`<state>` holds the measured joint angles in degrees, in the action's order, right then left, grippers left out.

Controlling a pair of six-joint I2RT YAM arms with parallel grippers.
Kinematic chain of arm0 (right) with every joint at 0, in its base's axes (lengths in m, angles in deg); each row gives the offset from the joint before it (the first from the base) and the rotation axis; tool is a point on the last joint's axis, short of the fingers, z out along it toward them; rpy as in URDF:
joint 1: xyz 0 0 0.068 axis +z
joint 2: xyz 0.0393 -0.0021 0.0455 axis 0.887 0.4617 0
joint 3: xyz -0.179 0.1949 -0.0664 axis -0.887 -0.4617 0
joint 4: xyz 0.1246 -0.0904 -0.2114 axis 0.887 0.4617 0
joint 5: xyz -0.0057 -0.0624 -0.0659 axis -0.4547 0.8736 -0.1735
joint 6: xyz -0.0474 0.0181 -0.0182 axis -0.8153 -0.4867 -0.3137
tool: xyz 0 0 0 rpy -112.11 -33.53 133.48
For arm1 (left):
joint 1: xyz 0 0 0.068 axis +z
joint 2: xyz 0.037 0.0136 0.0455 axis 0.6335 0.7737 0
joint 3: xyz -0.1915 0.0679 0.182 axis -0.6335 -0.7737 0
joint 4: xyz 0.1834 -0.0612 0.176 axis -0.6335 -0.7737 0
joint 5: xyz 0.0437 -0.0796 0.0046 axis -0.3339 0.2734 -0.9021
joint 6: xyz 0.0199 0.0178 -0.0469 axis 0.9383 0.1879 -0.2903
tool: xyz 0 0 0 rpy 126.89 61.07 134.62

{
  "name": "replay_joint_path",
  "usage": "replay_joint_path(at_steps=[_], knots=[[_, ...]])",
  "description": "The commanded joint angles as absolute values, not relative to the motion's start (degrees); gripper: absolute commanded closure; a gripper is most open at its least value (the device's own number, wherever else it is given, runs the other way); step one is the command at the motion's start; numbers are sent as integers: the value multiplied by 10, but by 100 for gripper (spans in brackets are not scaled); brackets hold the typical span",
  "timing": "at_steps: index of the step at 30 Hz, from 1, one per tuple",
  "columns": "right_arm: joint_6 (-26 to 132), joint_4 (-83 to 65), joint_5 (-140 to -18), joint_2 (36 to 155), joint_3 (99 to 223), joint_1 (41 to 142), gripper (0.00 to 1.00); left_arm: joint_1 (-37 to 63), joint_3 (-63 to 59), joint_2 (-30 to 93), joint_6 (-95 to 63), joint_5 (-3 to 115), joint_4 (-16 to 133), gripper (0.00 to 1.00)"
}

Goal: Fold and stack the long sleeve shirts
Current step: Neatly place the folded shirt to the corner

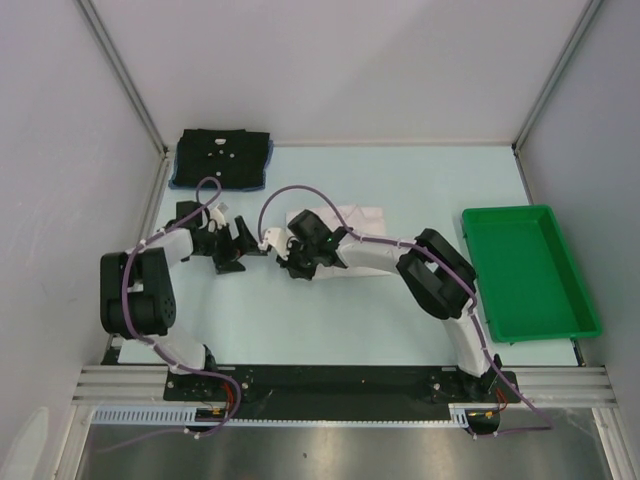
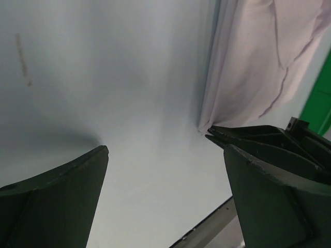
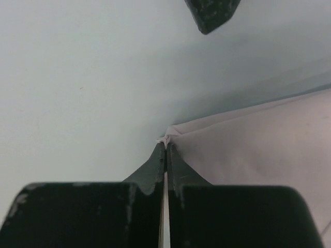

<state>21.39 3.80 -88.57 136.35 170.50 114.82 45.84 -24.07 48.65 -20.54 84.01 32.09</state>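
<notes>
A black shirt with small white marks (image 1: 222,156) lies folded at the far left on a blue shirt, whose edge (image 1: 176,180) shows beneath it. The thin white shirt (image 1: 362,217) lies folded at the table's middle, partly under my right arm. My right gripper (image 1: 297,266) is shut on the white shirt's corner; in the right wrist view the jaws (image 3: 166,147) pinch the cloth (image 3: 258,155) between them. My left gripper (image 1: 234,251) is open and empty just left of it. In the left wrist view it (image 2: 165,150) hovers over bare table, with the white shirt (image 2: 258,62) at upper right.
A green plastic tray (image 1: 575,290) stands at the right side, also showing in the left wrist view (image 2: 321,101). White walls with metal posts enclose the table. The left gripper's fingertip (image 3: 212,14) shows at the top of the right wrist view.
</notes>
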Motion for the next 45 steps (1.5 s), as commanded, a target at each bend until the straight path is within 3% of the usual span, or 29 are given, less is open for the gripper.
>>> replay_joint_path(at_steps=[1, 9, 23, 26, 29, 32, 33, 34, 35, 36, 37, 38, 39, 45], knots=[[229, 61, -965, 1320, 1721, 1114, 100, 437, -232, 531, -288, 953, 414, 0], [275, 78, -1054, 1296, 1736, 1073, 100, 377, -222, 586, -427, 990, 558, 0], [302, 73, -1075, 1300, 1757, 1065, 100, 325, -222, 682, -537, 977, 667, 1], [316, 61, -1072, 1301, 1763, 1068, 100, 316, -228, 701, -567, 966, 691, 5], [333, 47, -1066, 1303, 1767, 1069, 100, 313, -206, 715, -546, 947, 679, 15], [341, 33, -1061, 1304, 1767, 1071, 100, 313, -166, 731, -516, 936, 647, 40], [343, 32, -1057, 1304, 1767, 1072, 100, 312, -142, 736, -502, 930, 617, 61], [346, 31, -1056, 1304, 1769, 1071, 100, 312, -125, 738, -481, 920, 593, 71], [353, 32, -1056, 1304, 1771, 1068, 97, 311, -105, 741, -429, 891, 566, 89], [360, 36, -1055, 1302, 1774, 1064, 84, 310, -59, 747, -400, 875, 499, 95], [367, 43, -1056, 1301, 1776, 1049, 78, 308, -36, 751, -370, 861, 472, 100], [377, 57, -1058, 1300, 1775, 1036, 71, 303, 11, 753, -304, 824, 447, 100], [404, 65, -1071, 1296, 1774, 1022, 54, 300, 31, 755, -274, 807, 404, 100], [448, 111, -1125, 1266, 1710, 885, 8, 299, 182, 790, -147, 716, 319, 100]])
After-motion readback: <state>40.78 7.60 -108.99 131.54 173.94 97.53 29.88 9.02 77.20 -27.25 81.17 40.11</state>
